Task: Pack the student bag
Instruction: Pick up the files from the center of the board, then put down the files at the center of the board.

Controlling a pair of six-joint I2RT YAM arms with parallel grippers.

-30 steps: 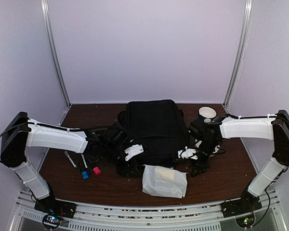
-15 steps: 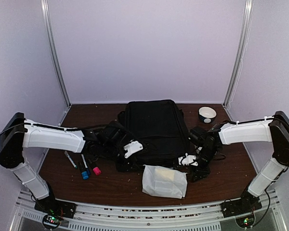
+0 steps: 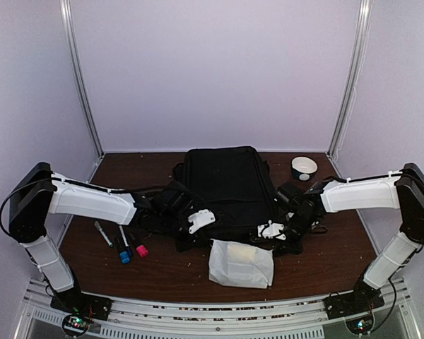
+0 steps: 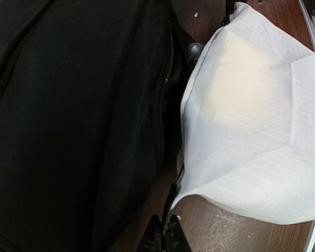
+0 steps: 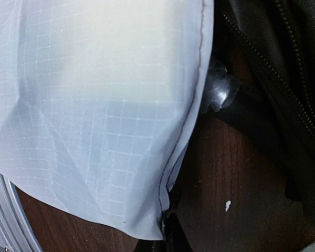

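Half open a second ago, the jaws of the left gripper (image 4: pixel 163 236) and right gripper (image 5: pixel 168 233) are pressing closed on the corners of the white pouch (image 3: pixel 242 265). The black student bag (image 3: pixel 226 183) is lying flat.

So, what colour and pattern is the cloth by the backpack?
White with a fine grid pattern; the cloth shows best in the right wrist view.

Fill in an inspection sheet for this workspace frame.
Surface: brown wooden table.
Job's things: black student bag lying flat mid-table; white ripstop pouch at the bag's near edge.
Clutter: four markers left; bowl far right.
Grippers: left gripper and right gripper both shut on the pouch's corners.
Cables: black cables along the arms.
Surroundings: lilac walls, metal posts.
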